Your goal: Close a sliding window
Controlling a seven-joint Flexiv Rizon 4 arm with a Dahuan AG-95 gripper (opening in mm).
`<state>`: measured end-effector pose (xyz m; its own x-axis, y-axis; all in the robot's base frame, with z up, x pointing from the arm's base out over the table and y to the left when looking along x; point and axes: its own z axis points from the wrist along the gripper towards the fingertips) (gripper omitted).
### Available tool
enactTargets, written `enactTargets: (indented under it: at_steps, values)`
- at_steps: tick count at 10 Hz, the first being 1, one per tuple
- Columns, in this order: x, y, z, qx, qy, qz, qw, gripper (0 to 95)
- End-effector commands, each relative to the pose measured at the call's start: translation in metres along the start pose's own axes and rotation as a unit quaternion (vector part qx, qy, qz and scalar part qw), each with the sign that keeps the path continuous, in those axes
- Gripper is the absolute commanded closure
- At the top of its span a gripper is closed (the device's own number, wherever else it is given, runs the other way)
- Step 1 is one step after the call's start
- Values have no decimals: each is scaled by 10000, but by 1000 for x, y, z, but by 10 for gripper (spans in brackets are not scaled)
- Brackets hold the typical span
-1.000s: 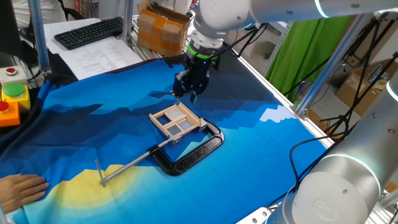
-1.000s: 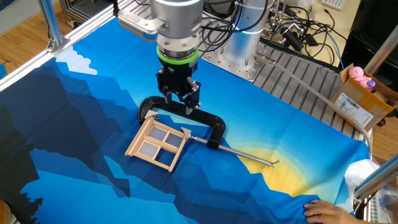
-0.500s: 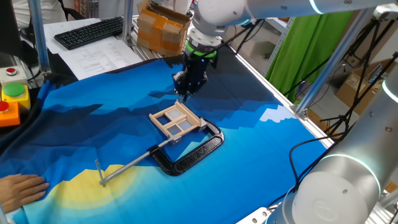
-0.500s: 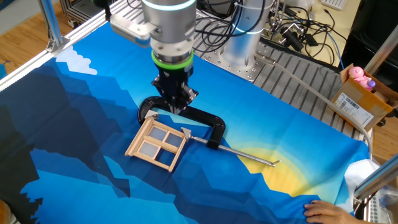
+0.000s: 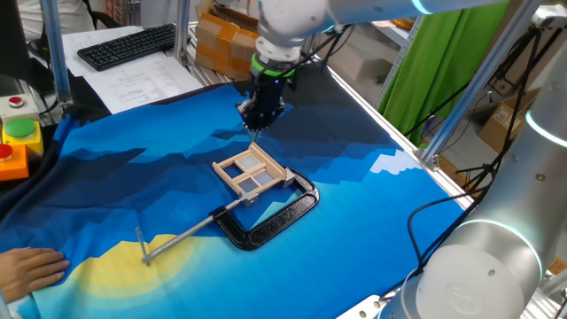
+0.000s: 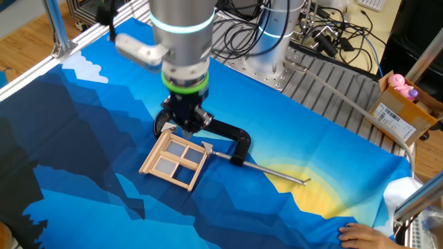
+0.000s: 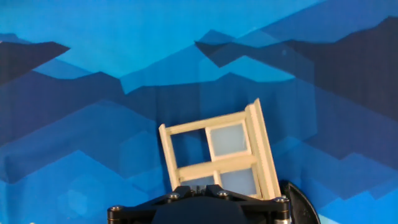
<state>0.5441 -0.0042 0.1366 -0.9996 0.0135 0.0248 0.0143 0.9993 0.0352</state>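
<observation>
Your sliding window (image 5: 252,171) lies flat on the blue cloth (image 5: 133,190), one side in the black C-clamp (image 5: 270,217). Above its far edge hangs the gripper (image 5: 257,121) (fingers look together, empty); hand view cuts them off.

sliding window (image 7: 214,158): lower edge hidden (hand view) | pincer (image 5: 257,117): finger gap indiscernible

A robotics lab: aluminium frame posts (image 5: 58,53), cable tangles (image 6: 325,31), emergency-stop button (image 5: 15,101).
</observation>
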Motion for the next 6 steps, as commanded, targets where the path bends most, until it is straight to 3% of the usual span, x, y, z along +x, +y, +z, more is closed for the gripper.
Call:
enactTargets:
  at_steps: [1, 2, 4, 6]
  values:
    - [-6, -6, 7, 46, -4, -76, 10000, 950]
    - [-16, -9, 16, 140, 3, -149, 9998, 950]
    - [-30, -14, 31, 169, -2, -156, 9997, 950]
    - [-32, -17, 39, 155, -2, -180, 9997, 950]
